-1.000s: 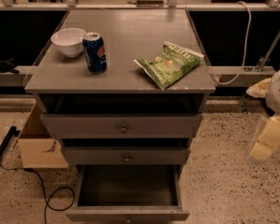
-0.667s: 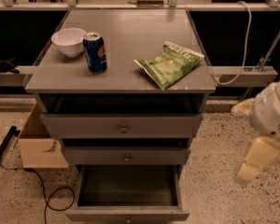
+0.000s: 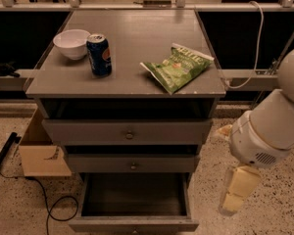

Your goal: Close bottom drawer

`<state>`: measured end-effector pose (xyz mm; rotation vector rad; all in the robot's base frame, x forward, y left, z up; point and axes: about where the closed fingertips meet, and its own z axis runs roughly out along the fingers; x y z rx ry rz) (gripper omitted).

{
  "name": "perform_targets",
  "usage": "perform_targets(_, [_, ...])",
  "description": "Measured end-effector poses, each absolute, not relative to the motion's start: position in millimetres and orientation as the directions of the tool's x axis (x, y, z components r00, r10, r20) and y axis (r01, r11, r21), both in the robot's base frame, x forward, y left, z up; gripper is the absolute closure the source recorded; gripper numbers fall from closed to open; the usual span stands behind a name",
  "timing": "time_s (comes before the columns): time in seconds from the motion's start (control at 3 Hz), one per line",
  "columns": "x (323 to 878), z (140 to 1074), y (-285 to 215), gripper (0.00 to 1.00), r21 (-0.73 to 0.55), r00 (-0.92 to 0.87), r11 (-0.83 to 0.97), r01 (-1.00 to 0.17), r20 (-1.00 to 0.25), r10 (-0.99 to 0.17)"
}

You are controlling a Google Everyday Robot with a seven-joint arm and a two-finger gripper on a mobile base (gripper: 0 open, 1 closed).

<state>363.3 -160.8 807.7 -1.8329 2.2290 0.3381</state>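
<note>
The bottom drawer (image 3: 133, 224) of the grey cabinet stands pulled out towards me, and its deep dark box (image 3: 134, 194) has nothing in it. Its flat grey front runs along the lower edge of the view. My gripper (image 3: 231, 204) hangs pointing down from the white arm (image 3: 264, 133) on the right. It is beside the cabinet's lower right corner, level with the drawer and a little apart from its right side. It touches nothing.
The top drawer (image 3: 130, 131) and middle drawer (image 3: 132, 164) sit slightly out. On the cabinet top (image 3: 132, 28) are a white bowl (image 3: 72, 43), a blue can (image 3: 99, 54) and a green chip bag (image 3: 178, 66). A cardboard box (image 3: 41, 153) and a black cable (image 3: 51, 207) lie on the floor at left.
My arm has swung in from the right edge, down and to the left, bringing the gripper closer to the cabinet's lower right side. The drawers have not moved.
</note>
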Motion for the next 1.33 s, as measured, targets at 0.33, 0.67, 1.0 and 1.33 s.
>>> perform_targets(0.33, [369.8, 774.3, -148.1, 0.0, 0.073, -0.186, 0.172, -0.982, -0.295, -0.937])
perform_targets(0.67, [383.4, 741.1, -147.4, 0.0, 0.111, -0.21, 0.188, -0.976, -0.254, -0.944])
perform_targets(1.0, [394.4, 713.7, -150.5, 0.0, 0.157, -0.254, 0.221, -0.962, -0.234, -0.938])
perform_targets(1.33, [403.8, 694.7, -164.0, 0.0, 0.222, -0.342, 0.284, -0.933, -0.29, -0.894])
